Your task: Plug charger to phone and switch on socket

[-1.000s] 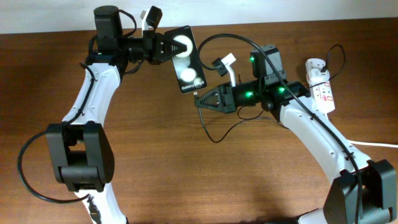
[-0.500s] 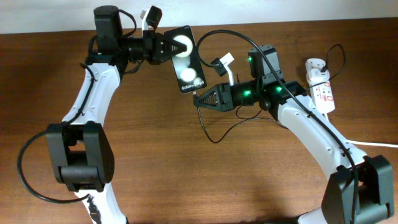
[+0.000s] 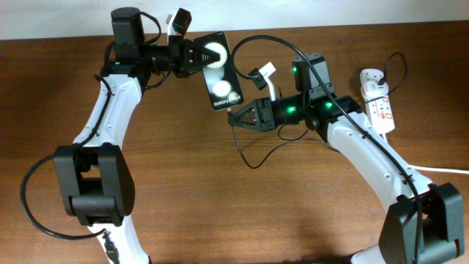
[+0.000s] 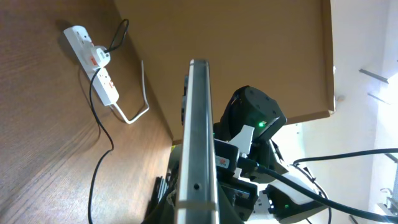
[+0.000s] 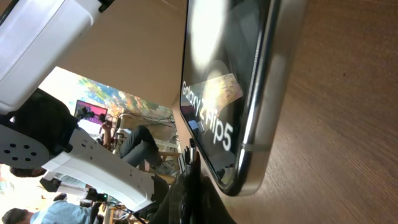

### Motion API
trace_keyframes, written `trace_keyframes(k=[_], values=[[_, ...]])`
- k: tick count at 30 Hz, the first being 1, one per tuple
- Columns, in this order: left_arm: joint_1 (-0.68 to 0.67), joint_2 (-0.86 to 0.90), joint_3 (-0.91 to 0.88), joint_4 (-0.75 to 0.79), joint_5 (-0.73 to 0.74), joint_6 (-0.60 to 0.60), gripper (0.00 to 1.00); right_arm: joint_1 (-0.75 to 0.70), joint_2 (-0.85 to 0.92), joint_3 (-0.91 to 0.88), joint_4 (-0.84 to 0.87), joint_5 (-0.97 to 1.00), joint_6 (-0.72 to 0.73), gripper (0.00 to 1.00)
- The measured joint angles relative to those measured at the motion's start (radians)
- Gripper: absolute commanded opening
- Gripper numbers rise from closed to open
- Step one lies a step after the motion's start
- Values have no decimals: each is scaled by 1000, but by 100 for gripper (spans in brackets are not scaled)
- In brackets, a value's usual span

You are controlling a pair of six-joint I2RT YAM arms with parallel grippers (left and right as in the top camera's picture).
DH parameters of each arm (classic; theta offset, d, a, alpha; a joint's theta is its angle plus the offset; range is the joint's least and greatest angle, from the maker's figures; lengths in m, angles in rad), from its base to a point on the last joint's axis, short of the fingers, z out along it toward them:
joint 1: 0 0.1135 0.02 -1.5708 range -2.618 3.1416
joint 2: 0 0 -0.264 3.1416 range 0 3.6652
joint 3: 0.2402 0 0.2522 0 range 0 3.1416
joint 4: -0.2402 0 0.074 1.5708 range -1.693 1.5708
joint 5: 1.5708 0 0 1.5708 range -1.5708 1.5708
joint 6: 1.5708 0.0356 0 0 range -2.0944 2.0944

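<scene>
The phone (image 3: 222, 73), black with two white reflections, is tilted up off the table, and my left gripper (image 3: 199, 57) is shut on its upper end. In the left wrist view its silver edge (image 4: 198, 124) runs up the middle. My right gripper (image 3: 234, 117) is shut on the charger's black connector tip (image 3: 231, 111), just below the phone's lower edge. In the right wrist view the tip (image 5: 189, 154) sits beside the phone's lower corner (image 5: 249, 177), left of it; whether they touch is unclear. The white socket (image 3: 379, 104) lies at the far right.
The charger's thin black cable (image 3: 250, 164) loops on the table below my right gripper and runs on toward the adapter (image 3: 370, 77) on the socket. The socket's thick white cord (image 3: 443, 169) trails to the right edge. The socket also shows in the left wrist view (image 4: 93, 59).
My right gripper has crept slightly left toward the phone's lower edge with the connector. The left arm and phone have not moved.
</scene>
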Motion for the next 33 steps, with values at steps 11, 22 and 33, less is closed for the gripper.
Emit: trace_keyframes(k=[11,22,33], values=[[0,0,0,0,0,-3,0,0,0,0,-5,12,2,4],[3,0,0,1,-9,-3,0,0,11,-1,40,18,34,4],[9,0,0,29,-15,-3,0,0,19,-4,72,16,75,4]])
